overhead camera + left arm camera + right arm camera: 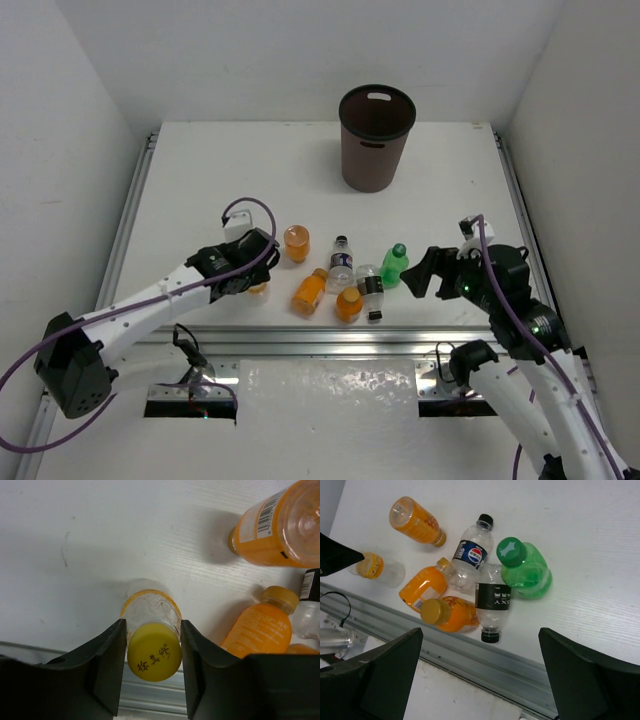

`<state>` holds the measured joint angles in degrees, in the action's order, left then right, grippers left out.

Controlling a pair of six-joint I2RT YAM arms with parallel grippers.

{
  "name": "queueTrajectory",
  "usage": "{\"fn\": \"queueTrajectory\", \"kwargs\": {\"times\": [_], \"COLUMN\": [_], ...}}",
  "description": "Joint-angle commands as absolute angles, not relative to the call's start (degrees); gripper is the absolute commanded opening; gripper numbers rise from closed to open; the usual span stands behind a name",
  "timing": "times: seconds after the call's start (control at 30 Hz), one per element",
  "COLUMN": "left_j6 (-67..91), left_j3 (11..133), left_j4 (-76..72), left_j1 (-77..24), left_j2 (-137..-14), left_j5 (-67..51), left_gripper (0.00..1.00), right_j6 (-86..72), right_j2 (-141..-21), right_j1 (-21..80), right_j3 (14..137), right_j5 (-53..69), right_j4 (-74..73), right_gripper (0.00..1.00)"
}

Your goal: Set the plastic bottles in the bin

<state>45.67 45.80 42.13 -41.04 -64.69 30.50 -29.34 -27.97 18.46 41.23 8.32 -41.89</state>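
Observation:
The dark brown bin (376, 135) stands at the back middle of the table. Several bottles cluster near the front edge. My left gripper (250, 278) is shut on the clear bottle with a yellow cap (152, 640), one finger (107, 670) against each side of the cap; the bottle stands upright. Three orange bottles (296, 243) (310, 291) (349, 303), a clear Pepsi bottle (341, 262), a clear black-labelled bottle (371, 290) and an upright green bottle (394, 264) lie right of it. My right gripper (425, 272) is wide open and empty, right of the green bottle.
A metal rail (330, 340) runs along the table's front edge, right in front of the bottles. Side rails (125, 230) border the table left and right. White walls enclose the table on three sides.

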Motion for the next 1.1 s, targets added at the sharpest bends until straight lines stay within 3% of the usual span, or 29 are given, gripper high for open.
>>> {"fn": "queueTrajectory", "kwargs": {"times": [0.0, 0.13, 0.27, 0.37, 0.63, 1.07], "left_j6": [44.83, 37.82, 30.53, 27.52, 28.39, 27.6], "left_j3": [50.88, 57.81, 62.92, 63.46, 63.9, 64.77], "left_j4": [47.88, 50.53, 51.16, 47.83, 37.1, 33.31], "left_j1": [-41.57, -41.57, -41.57, -41.57, -41.57, -41.57], "left_j2": [-58.46, -52.83, -48.27, -45.44, -43.24, -45.44], "left_j5": [32.69, 29.1, 16.75, 1.88, -22.3, -15.56], "left_gripper": [0.0, 0.0, 0.0, 0.0, 0.0, 0.0], "right_j6": [-29.62, -34.78, -31.49, -24.99, -4.75, -13.34], "right_j2": [-30.58, -37.16, -47.08, -52.63, -68.1, -70.22], "right_j1": [18.28, 18.8, 26.33, 31.8, 44.82, 47.2], "right_j3": [38.59, 35.07, 38.92, 45.86, 57.48, 53.09], "right_j5": [12.55, 30.54, 31.47, 31.9, 39.02, 57.99], "right_j4": [-32.19, -12.2, -0.38, 1.76, -1.67, 7.02], "right_gripper": [0.99, 0.99, 0.99, 0.99, 0.99, 0.95]}}
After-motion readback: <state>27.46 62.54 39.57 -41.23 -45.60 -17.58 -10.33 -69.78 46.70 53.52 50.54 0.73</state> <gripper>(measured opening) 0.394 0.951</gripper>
